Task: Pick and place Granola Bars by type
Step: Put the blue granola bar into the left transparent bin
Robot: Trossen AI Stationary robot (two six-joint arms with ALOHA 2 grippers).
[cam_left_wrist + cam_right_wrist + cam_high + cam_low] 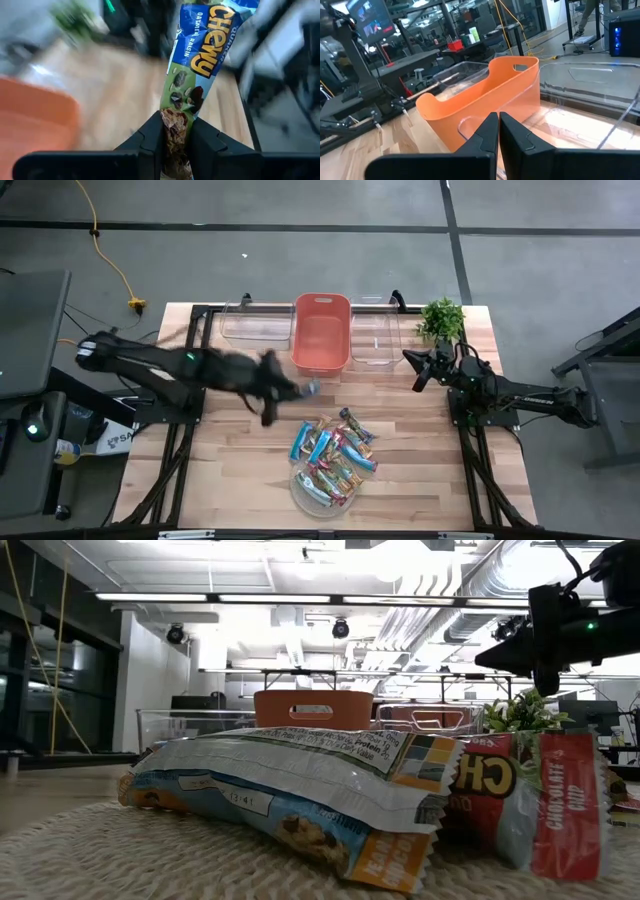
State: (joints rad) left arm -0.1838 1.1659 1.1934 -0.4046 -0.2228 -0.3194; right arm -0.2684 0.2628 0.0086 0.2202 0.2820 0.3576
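My left gripper (301, 390) hovers over the table just near of the orange bin (322, 330) and is shut on one granola bar (313, 388). In the left wrist view that bar (200, 55) has a blue and green wrapper. The other granola bars (332, 452), blue, red and tan, lie heaped on a round coiled mat (300, 492) at the near middle. The low view shows these bars (300, 780) close up. My right gripper (418, 370) waits shut at the right, beside the right clear bin (375, 335); its own view shows the fingers closed (498, 125). My left gripper pinches the blue and green bar between its two fingers by one end of the wrapper (175, 127). The fingers (150, 135) come from the table's left and lie along the bar. The bar is lifted clear of the table and sticks out past the fingertips.
Three bins stand in a row at the far edge: a clear one (255, 320), the orange one, and another clear one. A small potted plant (442, 317) stands at the far right corner. Bare wood lies between the bins and the mat.
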